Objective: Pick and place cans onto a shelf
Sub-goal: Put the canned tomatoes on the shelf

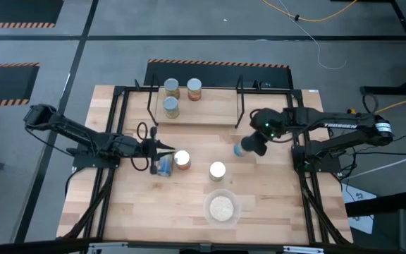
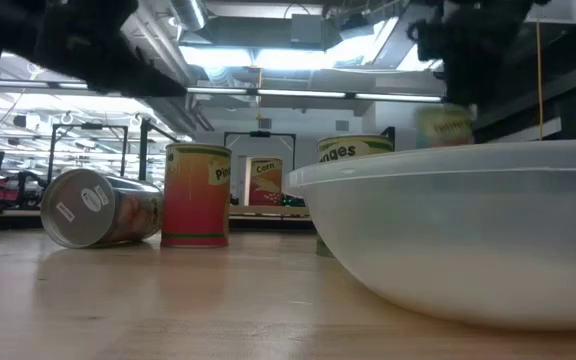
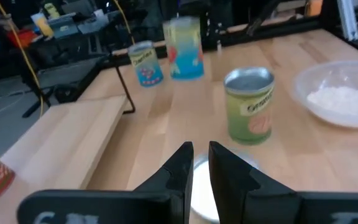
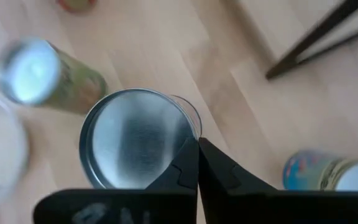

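Observation:
My right gripper [image 4: 197, 149] is shut on a blue-labelled can [image 3: 184, 46] and holds it above the table, right of centre. Another blue can [image 3: 146, 62] stands upright on the table just behind it. Three cans [image 1: 170, 106] stand on the shelf [image 1: 210, 113] at the back. A green can [image 1: 217, 170] and a red can [image 1: 182, 159] stand upright mid-table, and one can [image 1: 164, 166] lies on its side. My left gripper [image 3: 201, 165] is slightly open, its tips just over the red can's silver top [image 3: 204, 190]. It has nothing between its fingers. My right gripper holds the blue can by its top rim [image 4: 188, 127], at the side of the rim nearest the gripper, with both fingertips closed together there. The fingers slant down from above and from the table's right. The can hangs upright below them, clear of the table.
A clear bowl of pale grains [image 1: 221, 208] sits near the front edge, close to the green can. The shelf's black upright supports [image 1: 240, 92] rise at its sides. Bare wood lies between the shelf and the cans mid-table.

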You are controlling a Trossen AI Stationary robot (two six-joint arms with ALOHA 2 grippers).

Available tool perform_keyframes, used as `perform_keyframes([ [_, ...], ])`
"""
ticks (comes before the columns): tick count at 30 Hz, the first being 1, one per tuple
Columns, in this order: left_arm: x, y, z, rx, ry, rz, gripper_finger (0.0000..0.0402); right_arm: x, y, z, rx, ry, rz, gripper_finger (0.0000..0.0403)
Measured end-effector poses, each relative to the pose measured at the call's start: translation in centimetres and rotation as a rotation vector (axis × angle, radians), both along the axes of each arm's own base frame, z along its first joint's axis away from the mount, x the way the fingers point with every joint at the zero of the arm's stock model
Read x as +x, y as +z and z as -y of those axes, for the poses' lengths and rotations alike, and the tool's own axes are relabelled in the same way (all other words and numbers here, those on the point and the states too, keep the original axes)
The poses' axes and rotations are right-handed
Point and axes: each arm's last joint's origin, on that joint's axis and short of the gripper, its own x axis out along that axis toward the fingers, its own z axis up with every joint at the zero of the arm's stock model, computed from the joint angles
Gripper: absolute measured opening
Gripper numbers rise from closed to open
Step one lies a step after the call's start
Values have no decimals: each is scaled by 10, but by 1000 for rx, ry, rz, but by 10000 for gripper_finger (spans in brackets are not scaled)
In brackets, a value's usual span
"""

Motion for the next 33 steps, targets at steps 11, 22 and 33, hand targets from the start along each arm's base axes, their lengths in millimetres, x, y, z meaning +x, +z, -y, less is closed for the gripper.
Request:
perform_keyframes([
  [11, -7, -18, -7, -48, 41, 22, 43, 18, 93, 5, -186, 66, 267, 2],
  [22, -7, -19, -7, -50, 40, 26, 43, 76, 141, 43, -379, 85, 316, 2],
  [33, -7, -19, -7, -50, 41, 24, 43, 145, 107, 110, -296, 50, 227, 2],
])
